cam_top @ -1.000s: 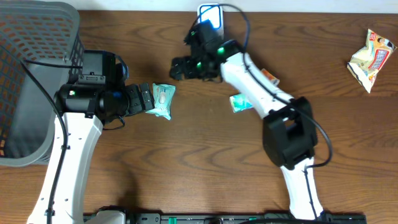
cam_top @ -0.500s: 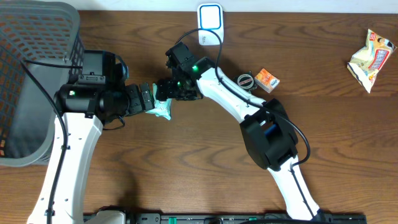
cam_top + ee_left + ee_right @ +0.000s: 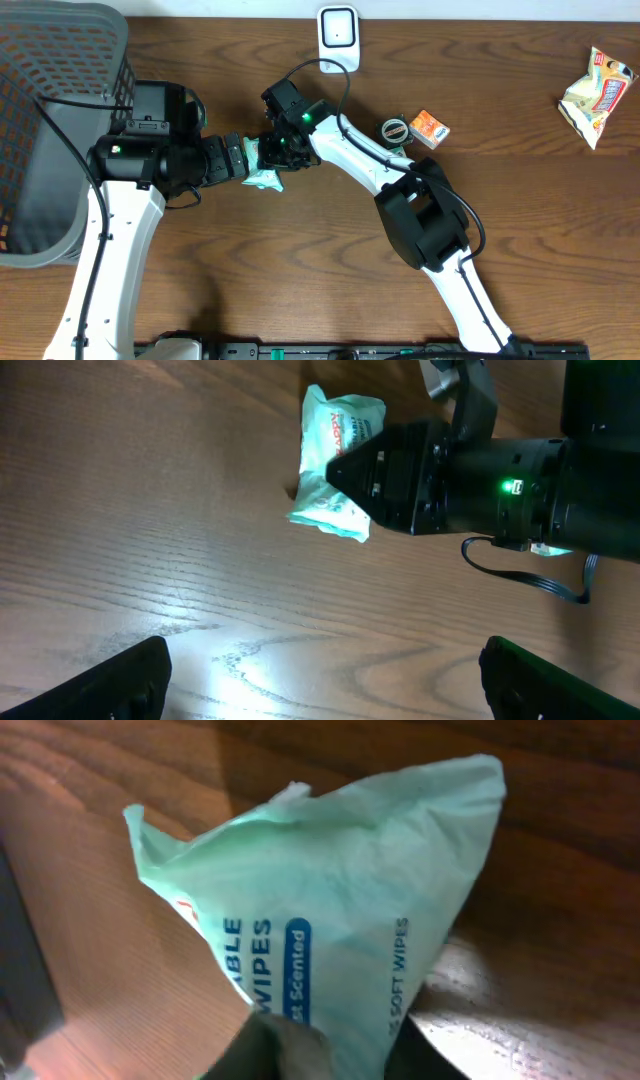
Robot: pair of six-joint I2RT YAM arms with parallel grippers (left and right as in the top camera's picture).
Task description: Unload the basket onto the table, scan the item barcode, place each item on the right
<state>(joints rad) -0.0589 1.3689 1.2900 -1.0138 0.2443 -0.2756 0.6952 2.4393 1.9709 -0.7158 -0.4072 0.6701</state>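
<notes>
mint-green plastic wipes packet (image 3: 332, 455) lies on brown wooden table (image 3: 300, 285), pinched by right gripper (image 3: 273, 157). left gripper (image 3: 320, 660) spread wide, high above table. white scanner (image 3: 338, 28) beyond; small orange box (image 3: 430, 128) well apart.

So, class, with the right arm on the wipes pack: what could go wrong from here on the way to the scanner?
1. The right fingers pinch the soft wipes pack so that it bunches; it may slip or droop once lifted.
2. The left fingers stand open well above the pack, so the arms might bump.
3. No barcode shows on the crumpled film; it could face away from the scanner.
</notes>
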